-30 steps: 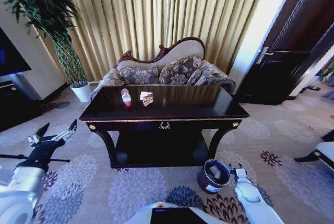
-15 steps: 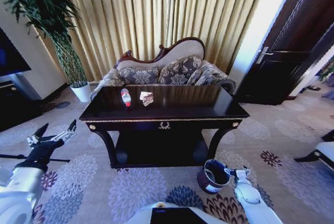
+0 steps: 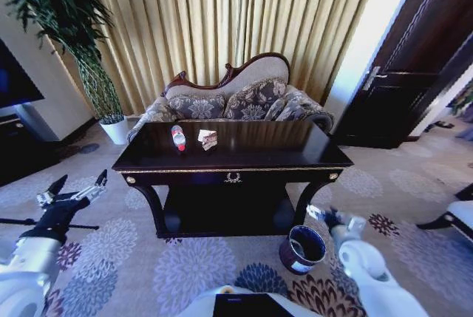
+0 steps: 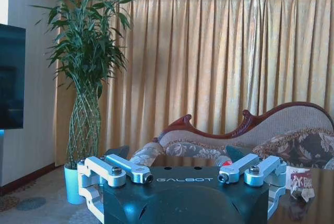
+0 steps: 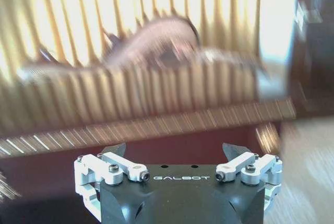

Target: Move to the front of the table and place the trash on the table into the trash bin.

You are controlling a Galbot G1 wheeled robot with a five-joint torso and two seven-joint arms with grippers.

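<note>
Curtained lounge, sofa behind table [image 3: 233,156]. Head view: bottle [image 3: 178,137] and wrapper [image 3: 208,140] upper-centre on the top, bin [image 3: 302,250] lower right on carpet. Right gripper [image 3: 327,217] has risen from the bin, white scrap gone from inside view; left gripper [image 3: 74,185] idle lower left, spread. Left wrist: left gripper [image 4: 179,153] spread, wrapper [image 4: 301,183] at the right edge. Right wrist: right gripper [image 5: 175,149] released, empty, table front blurred. One item likely binned, two left

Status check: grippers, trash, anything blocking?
Left gripper open, parked off table's front-left corner. Right gripper open, above small round dark bin. Clear red-capped bottle and brown-and-white wrapper sit on dark glossy table. Nothing blocking.
</note>
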